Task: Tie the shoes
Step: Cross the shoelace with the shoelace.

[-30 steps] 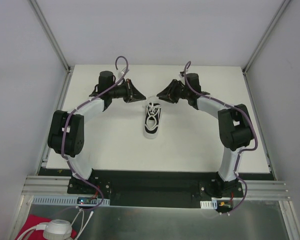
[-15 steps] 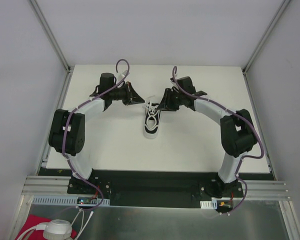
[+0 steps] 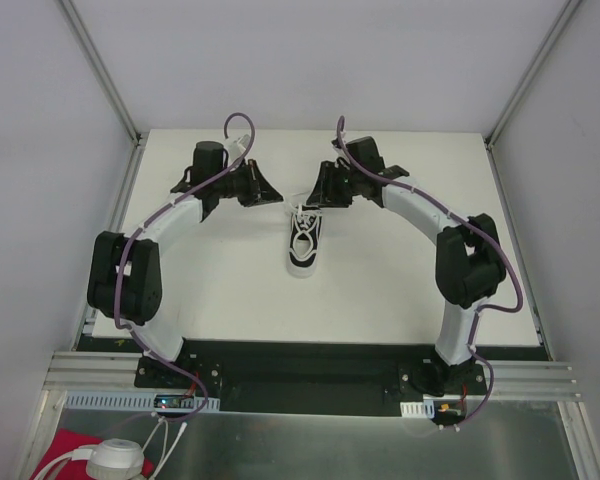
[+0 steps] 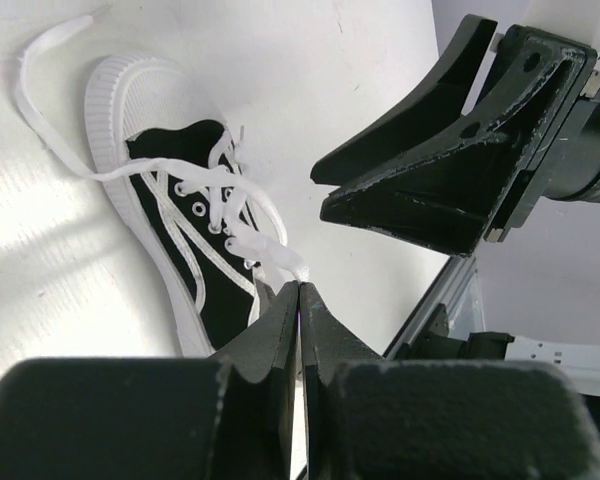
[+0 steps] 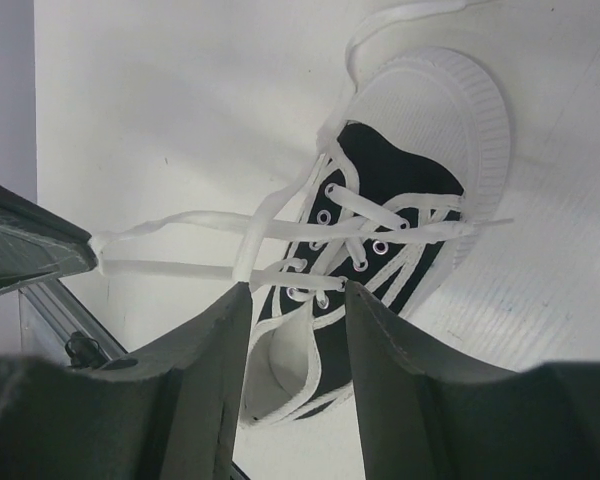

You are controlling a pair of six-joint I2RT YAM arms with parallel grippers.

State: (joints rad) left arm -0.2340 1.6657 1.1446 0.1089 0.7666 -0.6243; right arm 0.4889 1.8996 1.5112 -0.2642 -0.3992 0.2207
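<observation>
The shoe [image 3: 303, 247], a small black sneaker with a white sole, lies mid-table with its toe toward the far side. In the left wrist view its black side [image 4: 216, 300] and white laces [image 4: 265, 250] sit just ahead of my left gripper [image 4: 298, 284], which is shut on a lace loop. From that pinch [image 5: 98, 245] two strands run taut to the eyelets in the right wrist view. My right gripper [image 5: 296, 288] hovers over the shoe's toe end, jaws apart. One lace strand [image 5: 250, 245] rests against its left fingertip [image 5: 238, 300]. Nothing is pinched between them.
Both grippers [image 3: 275, 195] [image 3: 313, 193] nearly meet above the shoe's far end. A loose lace end [image 4: 40, 60] trails on the white table [image 3: 220, 290] beyond the toe. Metal frame posts [image 3: 125, 120] stand at the far corners.
My right gripper swung left toward the left gripper and its jaws spread wider. The left gripper stayed shut on the lace and drew back slightly left.
</observation>
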